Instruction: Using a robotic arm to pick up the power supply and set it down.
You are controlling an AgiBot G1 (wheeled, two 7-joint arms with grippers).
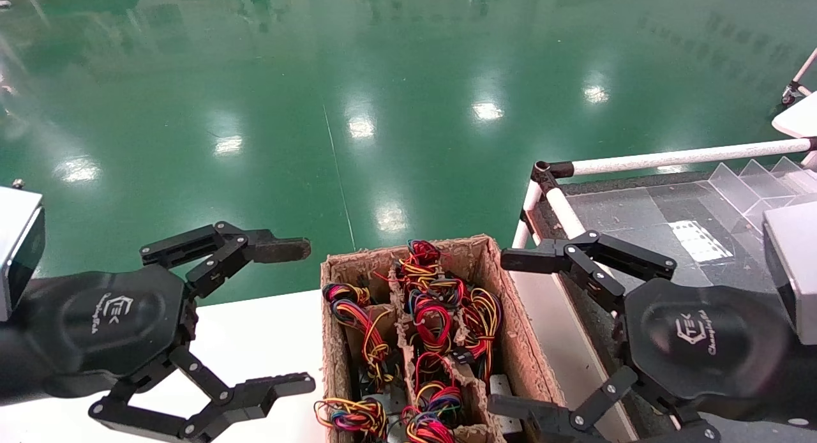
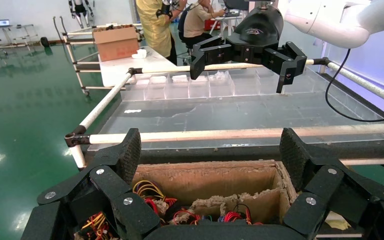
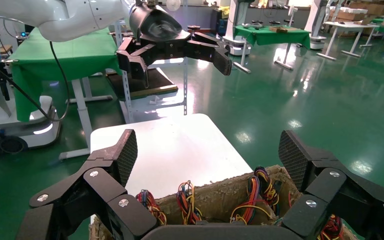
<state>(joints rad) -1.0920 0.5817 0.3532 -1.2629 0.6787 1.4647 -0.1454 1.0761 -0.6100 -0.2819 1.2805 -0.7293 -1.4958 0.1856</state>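
A brown cardboard box (image 1: 510,322) with dividers stands between my two grippers. Its compartments hold power supplies, mostly hidden under red, yellow and orange wire bundles (image 1: 434,315); a corner of one silver-grey power supply (image 1: 500,389) shows at the box's right side. My left gripper (image 1: 287,315) hovers open to the left of the box, over the white table. On the other side my right gripper (image 1: 510,333) is open too, level with the box wall. Neither holds anything. The left wrist view looks across the box (image 2: 205,180) between the left gripper's (image 2: 211,155) spread fingers; the right gripper (image 3: 209,152) likewise frames the box (image 3: 220,197).
A white table (image 1: 255,328) carries the box. To the right stands a dark-topped bench (image 1: 638,207) with white pipe rails (image 1: 689,154) and clear plastic dividers (image 1: 753,181). Green floor lies beyond. People and another cardboard box (image 2: 116,42) are far off.
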